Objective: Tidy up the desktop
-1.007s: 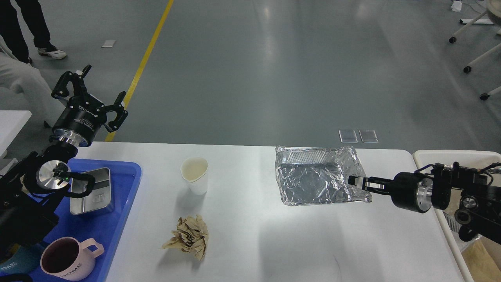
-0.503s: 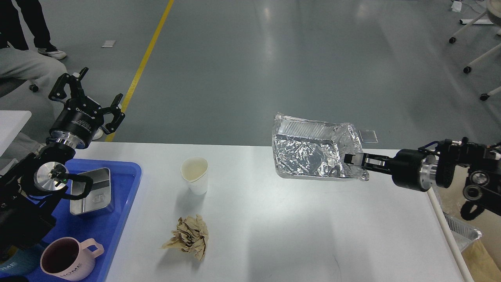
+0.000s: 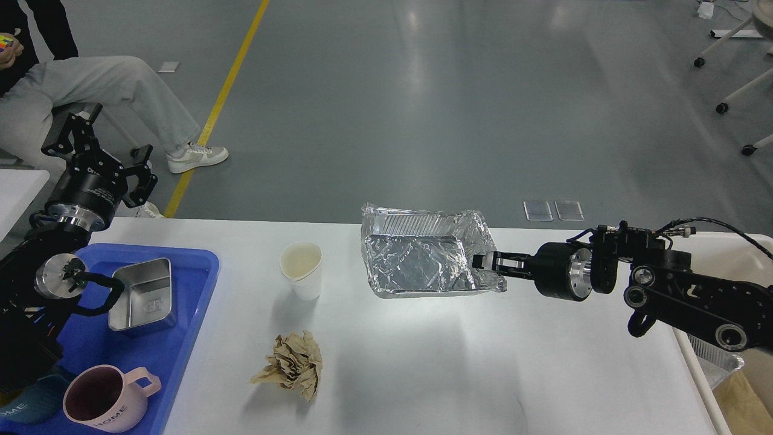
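Observation:
The white desktop (image 3: 423, 362) fills the lower view. My right gripper (image 3: 483, 262) is shut on the right edge of a crumpled foil tray (image 3: 416, 260) and holds it lifted above the desktop's middle, tilted toward me. A white paper cup (image 3: 301, 269) stands upright to its left. A crumpled brown paper ball (image 3: 293, 364) lies nearer the front. My left gripper (image 3: 96, 142) is open and empty, raised beyond the desktop's far left corner.
A blue tray (image 3: 181, 338) at the left holds a square metal tin (image 3: 144, 295) and a pink mug (image 3: 99, 399). A cream bin (image 3: 740, 248) with foil inside stands off the right edge. A seated person's legs (image 3: 121, 96) are behind my left arm.
My right gripper carried the lifted foil tray left toward the middle. My left gripper drifted left and back. A seated person stretched a leg out behind it.

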Tool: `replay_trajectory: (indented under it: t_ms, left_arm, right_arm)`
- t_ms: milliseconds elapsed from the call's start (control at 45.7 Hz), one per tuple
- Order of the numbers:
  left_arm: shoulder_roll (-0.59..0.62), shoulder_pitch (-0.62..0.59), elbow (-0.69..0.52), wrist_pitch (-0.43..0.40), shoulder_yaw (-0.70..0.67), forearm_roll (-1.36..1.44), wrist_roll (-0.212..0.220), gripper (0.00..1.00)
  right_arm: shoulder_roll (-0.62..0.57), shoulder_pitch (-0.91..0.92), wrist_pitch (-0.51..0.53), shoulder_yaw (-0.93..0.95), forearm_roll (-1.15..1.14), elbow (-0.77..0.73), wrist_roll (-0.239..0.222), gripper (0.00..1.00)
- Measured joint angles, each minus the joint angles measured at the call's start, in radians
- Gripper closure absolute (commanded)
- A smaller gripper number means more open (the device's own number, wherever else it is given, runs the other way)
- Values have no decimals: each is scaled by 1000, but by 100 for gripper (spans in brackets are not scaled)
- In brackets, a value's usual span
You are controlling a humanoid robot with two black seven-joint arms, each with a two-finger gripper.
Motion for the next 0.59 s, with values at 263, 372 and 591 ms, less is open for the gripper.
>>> replay_trajectory:
  t_ms: [263,372,591]
  left_arm:
    - [-8,-12,-1,41,0,70,-105,3]
    - [-3,-19,-1,40,0,70,-100,2]
    - [16,-38,6,88,1,99,-101,2]
  right_arm:
    - [0,-3,0,-11,0,0,-1,100]
    - [-2,-3,0,-13,0,0,-3,100]
    - [-5,-2,0,-15,0,-1,-4,100]
